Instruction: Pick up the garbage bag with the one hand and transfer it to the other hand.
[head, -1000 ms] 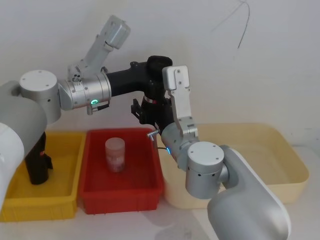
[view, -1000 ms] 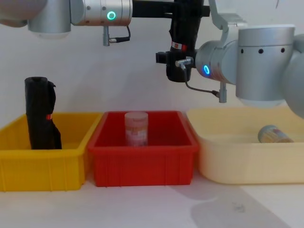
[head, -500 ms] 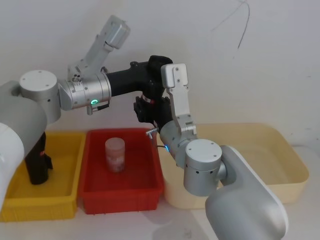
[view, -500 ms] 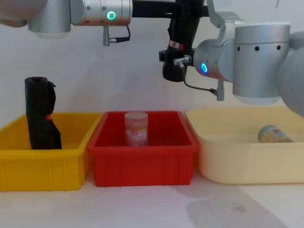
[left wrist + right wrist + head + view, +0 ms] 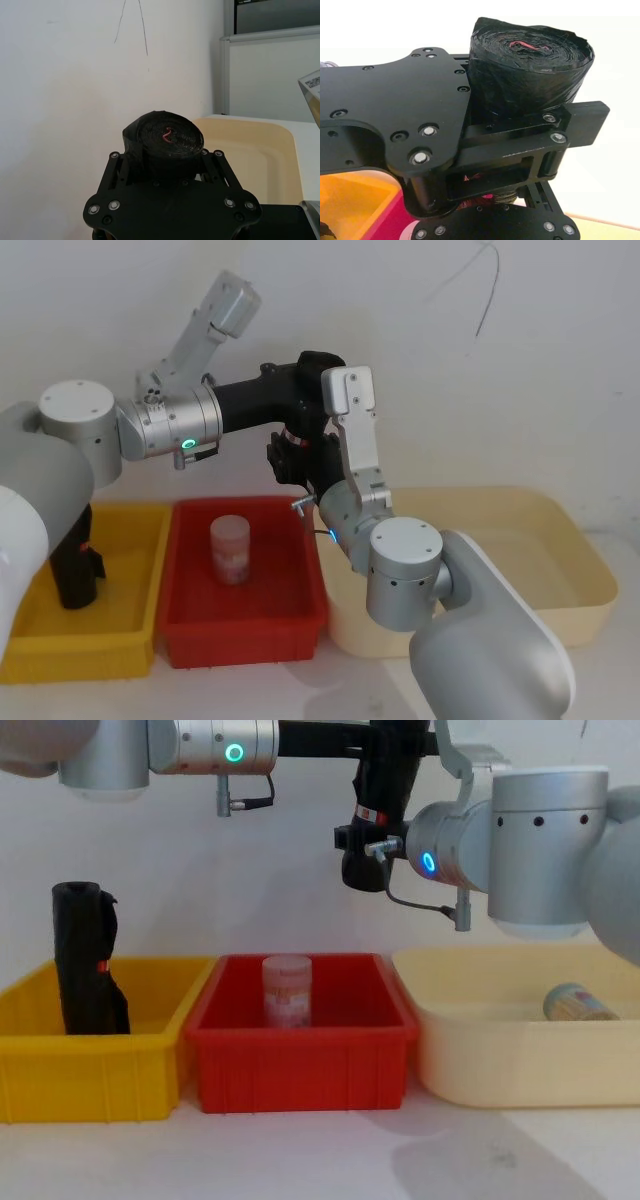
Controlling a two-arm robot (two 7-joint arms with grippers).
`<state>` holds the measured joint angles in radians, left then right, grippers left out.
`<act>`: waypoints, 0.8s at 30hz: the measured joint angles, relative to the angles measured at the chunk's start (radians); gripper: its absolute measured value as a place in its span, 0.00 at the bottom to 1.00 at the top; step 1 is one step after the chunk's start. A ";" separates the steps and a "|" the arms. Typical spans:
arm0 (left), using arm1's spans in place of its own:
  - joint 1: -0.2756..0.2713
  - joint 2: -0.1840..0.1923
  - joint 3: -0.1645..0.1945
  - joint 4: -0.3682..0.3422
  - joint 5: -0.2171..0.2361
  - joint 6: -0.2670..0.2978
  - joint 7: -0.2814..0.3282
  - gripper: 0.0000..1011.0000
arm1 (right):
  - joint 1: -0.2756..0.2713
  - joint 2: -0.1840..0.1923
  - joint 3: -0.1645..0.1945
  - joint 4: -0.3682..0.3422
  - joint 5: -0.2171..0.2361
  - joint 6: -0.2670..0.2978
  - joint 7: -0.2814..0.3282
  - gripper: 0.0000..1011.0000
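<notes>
Three bins stand in a row on the counter (image 5: 300, 1150). Leftmost, the yellow bin (image 5: 90, 1065) holds a spare black roll (image 5: 88, 960) with a slumped foot, standing upright and not in use. Next, the red bin (image 5: 300, 1065) holds a clear jar (image 5: 287, 990), upright.

Above the red bin, the bag roll (image 5: 385, 780) hangs in mid-air, upright, well clear of everything below. The left pincer (image 5: 305, 405), on the arm with the green ring, reaches in level from the left and is clamped on the roll's upper part; the left wrist view shows the roll's end (image 5: 165, 142) seated between its fingers. The right pincer (image 5: 362, 860), on the arm with the blue ring, sits at the lower part of the roll, beneath the red-and-white band (image 5: 372, 816). In the right wrist view its cross-bars bracket the roll (image 5: 530, 75), but whether it has actually closed on it cannot be told.

Rightmost, the cream bin (image 5: 520, 1050) holds a small jar (image 5: 578, 1003) lying on its side.

Assessment: the roll looks light, firm along its length but yielding under squeeze, with a slick plastic skin. Best hold is across the mid-body, clear of the left fingers. Release by the left before the right grip is confirmed risks a drop into the red bin.
</notes>
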<state>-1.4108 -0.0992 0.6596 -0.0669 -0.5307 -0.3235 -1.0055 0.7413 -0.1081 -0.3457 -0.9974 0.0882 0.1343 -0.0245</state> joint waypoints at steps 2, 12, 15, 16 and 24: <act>0.000 0.000 0.000 0.000 0.000 0.000 0.000 0.50 | 0.000 0.000 0.000 0.001 0.000 0.000 0.000 0.55; 0.000 0.000 0.000 0.000 0.000 0.000 0.000 0.67 | 0.001 -0.001 0.000 0.002 0.000 0.000 0.000 0.55; 0.000 0.000 0.000 0.000 0.000 0.000 0.000 0.73 | 0.001 -0.001 0.002 0.001 -0.002 0.001 -0.003 0.55; 0.000 0.000 0.000 0.000 0.000 0.000 0.000 0.79 | 0.000 -0.001 0.002 0.000 -0.003 0.001 -0.005 0.55; 0.000 0.000 0.000 0.000 0.000 0.000 0.000 0.98 | -0.011 0.001 0.015 -0.017 -0.021 0.007 -0.050 0.55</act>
<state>-1.4109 -0.0992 0.6596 -0.0669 -0.5308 -0.3235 -1.0057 0.7306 -0.1071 -0.3306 -1.0147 0.0669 0.1417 -0.0743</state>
